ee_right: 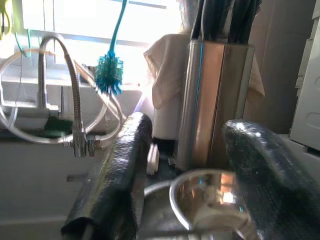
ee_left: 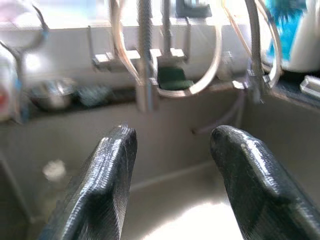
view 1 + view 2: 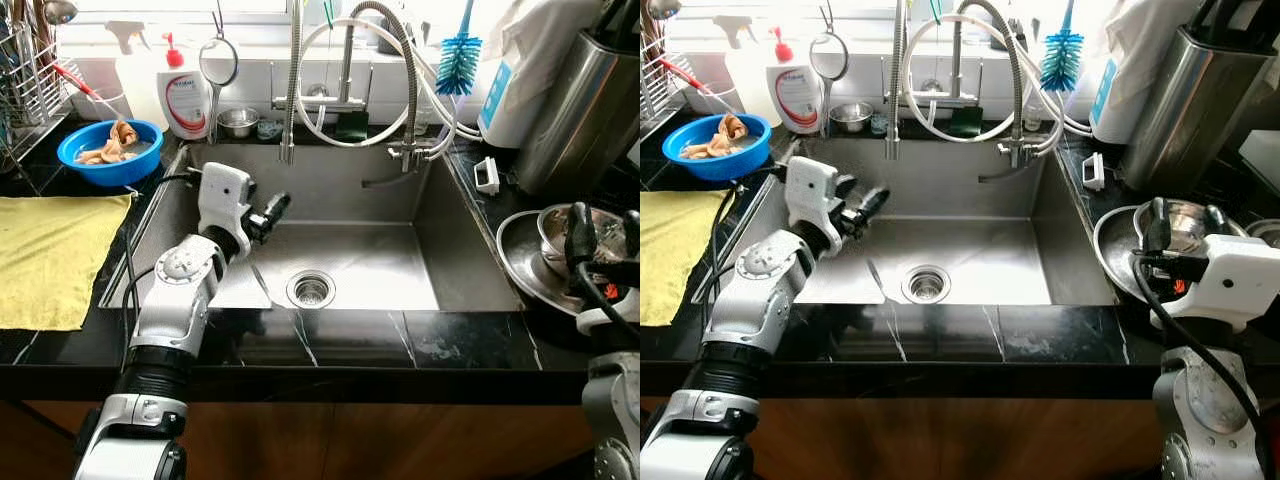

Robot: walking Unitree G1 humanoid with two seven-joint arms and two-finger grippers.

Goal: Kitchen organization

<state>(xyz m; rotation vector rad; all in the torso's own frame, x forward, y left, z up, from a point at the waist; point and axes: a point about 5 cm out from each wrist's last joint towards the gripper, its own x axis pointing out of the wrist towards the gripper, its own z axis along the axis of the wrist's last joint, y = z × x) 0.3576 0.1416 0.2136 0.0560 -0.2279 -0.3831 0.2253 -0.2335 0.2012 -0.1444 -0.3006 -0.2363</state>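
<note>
Two grippers work: our left gripper hovers released over the sink; our right gripper, fingers parted, frames the steel bowl on the right bench. We judge a grasp pending; next, closing on its rim.

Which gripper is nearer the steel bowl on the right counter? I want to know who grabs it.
Right. The right gripper hovers at the steel bowl, fingers open. The left gripper hangs over the sink, fingers open, far across from it.
</note>
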